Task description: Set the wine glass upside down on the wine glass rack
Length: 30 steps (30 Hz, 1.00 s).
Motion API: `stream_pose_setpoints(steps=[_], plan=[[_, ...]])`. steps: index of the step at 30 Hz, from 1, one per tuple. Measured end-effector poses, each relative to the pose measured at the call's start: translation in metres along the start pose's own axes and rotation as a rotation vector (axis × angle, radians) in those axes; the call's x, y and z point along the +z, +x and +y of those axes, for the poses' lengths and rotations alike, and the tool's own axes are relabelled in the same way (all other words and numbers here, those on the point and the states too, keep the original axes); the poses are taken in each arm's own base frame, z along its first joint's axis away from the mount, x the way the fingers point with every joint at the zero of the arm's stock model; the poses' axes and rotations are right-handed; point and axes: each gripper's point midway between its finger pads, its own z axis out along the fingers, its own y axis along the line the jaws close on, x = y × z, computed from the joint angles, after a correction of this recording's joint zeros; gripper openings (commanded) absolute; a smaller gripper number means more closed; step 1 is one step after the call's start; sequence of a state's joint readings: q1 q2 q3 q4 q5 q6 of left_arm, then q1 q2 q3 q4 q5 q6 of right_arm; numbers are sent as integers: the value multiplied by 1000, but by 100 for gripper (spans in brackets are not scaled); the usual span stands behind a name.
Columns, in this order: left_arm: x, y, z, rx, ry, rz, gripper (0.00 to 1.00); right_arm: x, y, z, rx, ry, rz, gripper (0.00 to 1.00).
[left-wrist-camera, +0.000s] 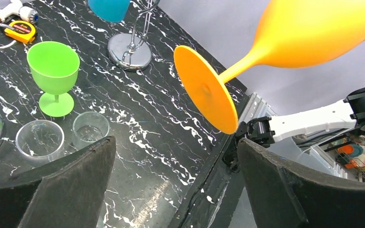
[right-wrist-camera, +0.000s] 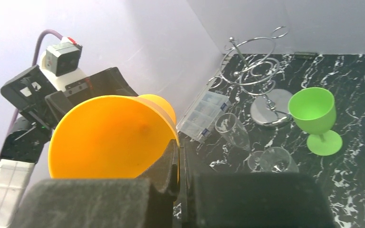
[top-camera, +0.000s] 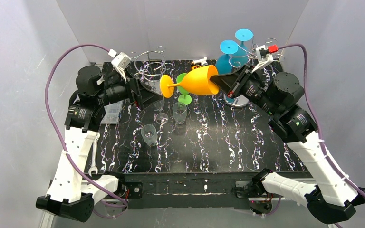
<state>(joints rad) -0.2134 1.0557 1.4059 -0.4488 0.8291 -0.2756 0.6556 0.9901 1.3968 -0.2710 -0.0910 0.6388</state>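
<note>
Green glass [left-wrist-camera: 52, 64] empty; orange glass [top-camera: 200, 80] held sideways, rim pinched by right jaws; left jaws wide open.

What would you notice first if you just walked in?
The big orange wine glass, held sideways above the table, its rim pinched by the right gripper. Then two blue glasses hanging upside down at the back right, and the left gripper wide open by the orange foot.

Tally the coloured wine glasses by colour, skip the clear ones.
orange plastic wine glass: 1
green plastic wine glass: 1
blue plastic wine glasses, hanging on the rack: 2
Total: 4
</note>
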Motion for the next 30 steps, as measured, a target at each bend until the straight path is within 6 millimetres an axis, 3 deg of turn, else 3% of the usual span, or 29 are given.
stream_pose_setpoints(steps=[12,18,28,30], plan=[[-4,-5,-18,6,77,-17,99,14,7,-1,26,-17,23,1],[2,-15,-16,4,78,-20,76,22,16,0,23,-18,46,1],[25,-19,16,-34,19,6,8,39,26,-3,18,-10,60,1],[25,-19,21,-35,-5,4,0,39,25,1,9,-23,54,18]])
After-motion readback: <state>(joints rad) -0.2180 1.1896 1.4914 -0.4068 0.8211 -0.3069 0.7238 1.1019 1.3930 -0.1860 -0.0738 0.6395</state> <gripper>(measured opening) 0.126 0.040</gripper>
